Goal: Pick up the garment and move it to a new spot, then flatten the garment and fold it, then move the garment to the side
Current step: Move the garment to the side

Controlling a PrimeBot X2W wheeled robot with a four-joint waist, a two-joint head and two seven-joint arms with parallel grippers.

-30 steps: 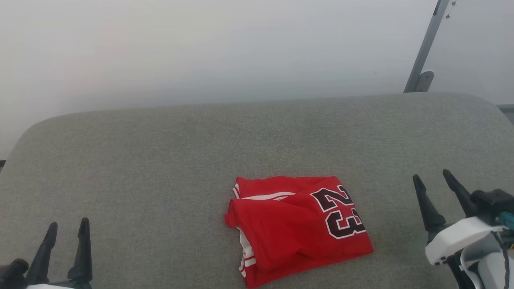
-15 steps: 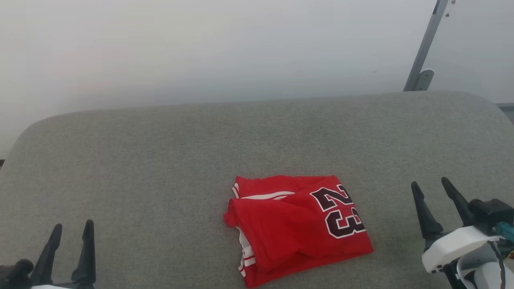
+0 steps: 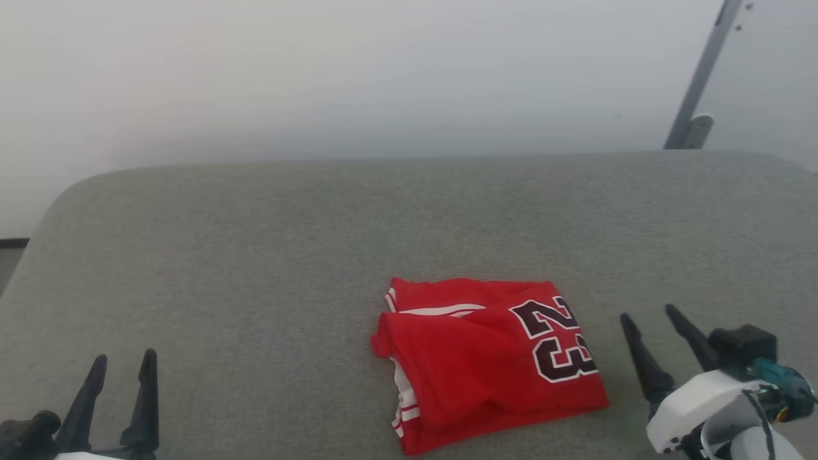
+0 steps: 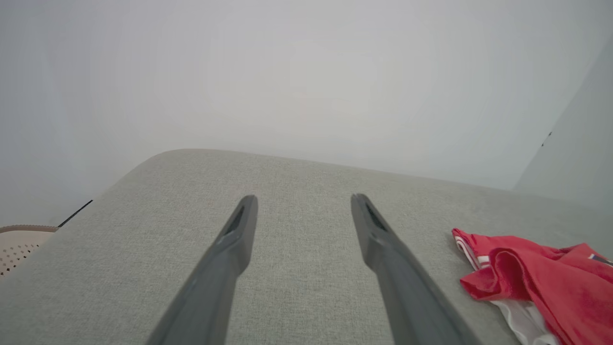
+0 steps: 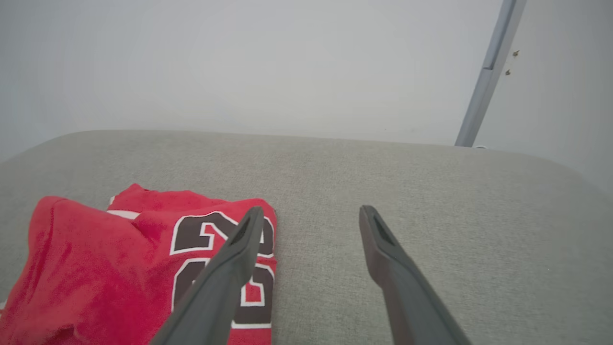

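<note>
The garment point(image 3: 492, 361), a red jersey with white trim and a black number 23, lies folded on the grey cushioned surface point(image 3: 255, 255), right of centre near the front. In the left wrist view its red edge point(image 4: 541, 278) shows at the right. The right wrist view has the garment point(image 5: 110, 268) at lower left. My left gripper point(image 3: 123, 365) stands open at the lower left, far from the garment, with nothing between its fingers. My right gripper point(image 3: 648, 314) is open just right of the garment, holding nothing; its left finger point(image 5: 225, 273) overlaps the number.
A pale wall rises behind the surface. A grey metal post point(image 3: 700, 83) leans at the back right. The surface's rounded far edge point(image 3: 409, 160) runs across the head view. A beige perforated object point(image 4: 19, 239) shows past the surface's left edge.
The head camera has shifted, so the whole scene sits slightly right. My right gripper has come lower and nearer the garment's right edge. The garment lies as before.
</note>
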